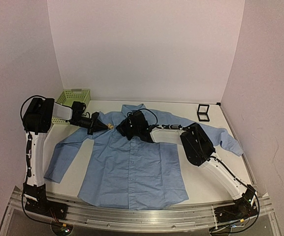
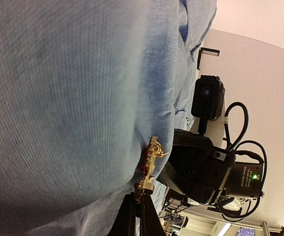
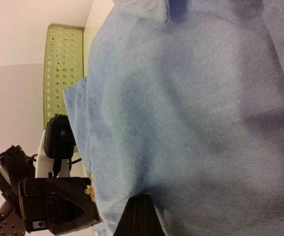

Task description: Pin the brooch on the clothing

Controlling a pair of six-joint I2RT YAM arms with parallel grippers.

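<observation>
White table (image 1: 205, 182) bears the spread shirt (image 1: 132, 167), seen from above. Left wrist: the left gripper (image 2: 139, 205) clamps the brooch (image 2: 150, 162), which touches the shirt's raised fold and is apparently not yet fastened. Right wrist: the right gripper (image 3: 141, 205) pinches that fold; pinning remains.

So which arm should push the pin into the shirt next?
Left. The left gripper is shut on the brooch, right against the shirt near the collar. The right gripper only pinches shirt cloth beside it.

Pale, evenly lit white walls (image 1: 146, 44) enclose a white table (image 1: 107, 106) edged by a metal rail (image 1: 132, 214).
</observation>
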